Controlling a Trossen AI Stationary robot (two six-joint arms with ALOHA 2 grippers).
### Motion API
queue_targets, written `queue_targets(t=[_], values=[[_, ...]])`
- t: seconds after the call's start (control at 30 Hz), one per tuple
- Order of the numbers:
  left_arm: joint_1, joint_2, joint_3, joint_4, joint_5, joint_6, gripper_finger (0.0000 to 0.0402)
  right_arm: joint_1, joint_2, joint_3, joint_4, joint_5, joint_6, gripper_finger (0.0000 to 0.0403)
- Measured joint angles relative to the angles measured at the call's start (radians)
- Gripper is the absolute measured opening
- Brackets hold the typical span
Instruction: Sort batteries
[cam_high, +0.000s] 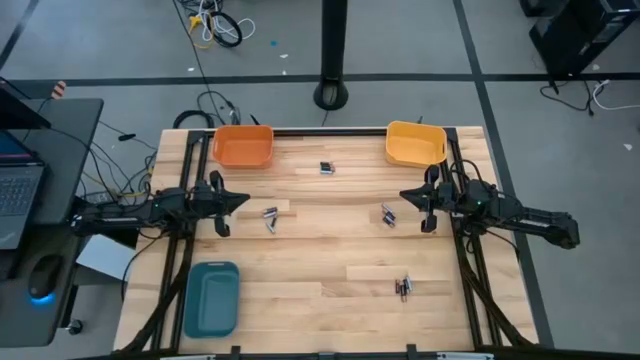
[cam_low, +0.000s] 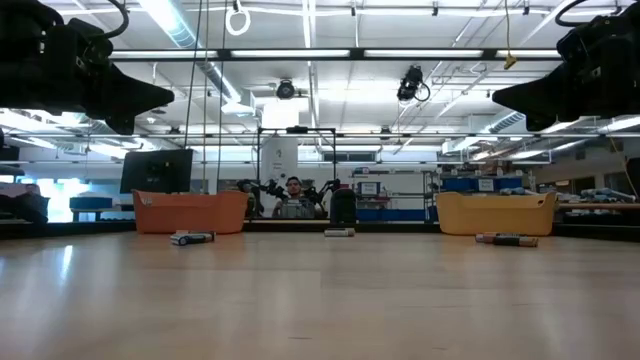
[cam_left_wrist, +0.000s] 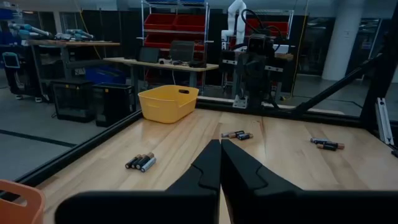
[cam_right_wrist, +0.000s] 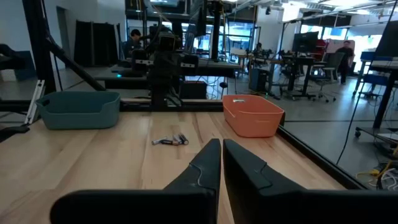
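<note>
Wooden tabletop (cam_high: 330, 260) carries the batteries (cam_high: 271, 216) in four small clusters (none in any tray): near the left pincer (cam_high: 243, 201), near the right pincer (cam_high: 404, 194), between the orange tray (cam_high: 243, 146) and yellow tray (cam_high: 415, 143), and toward the front. Both pincers hover with fingers together, holding nothing.

— Where do we look from?
— From straight above the whole table (cam_high: 320, 250), level across its top, and from each wrist facing inward.
— What do we share?
— The orange tray (cam_high: 243, 146) shows overhead, low and from the right wrist.
</note>
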Motion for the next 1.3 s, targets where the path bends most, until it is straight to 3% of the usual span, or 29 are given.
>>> queue_targets(t=[0.7, 1.03, 1.3], values=[[0.0, 0.0, 0.0, 0.0, 0.0, 0.0, 0.0015, 0.0, 0.0, 0.0, 0.018, 0.001, 0.0, 0.003], [0.0, 0.0, 0.0, 0.0, 0.0, 0.0, 0.0015, 0.0, 0.0, 0.0, 0.26, 0.01, -0.034, 0.003], [0.0, 0.0, 0.0, 0.0, 0.0, 0.0, 0.0015, 0.0, 0.045, 0.0, 0.48, 0.057, 0.106, 0.001]])
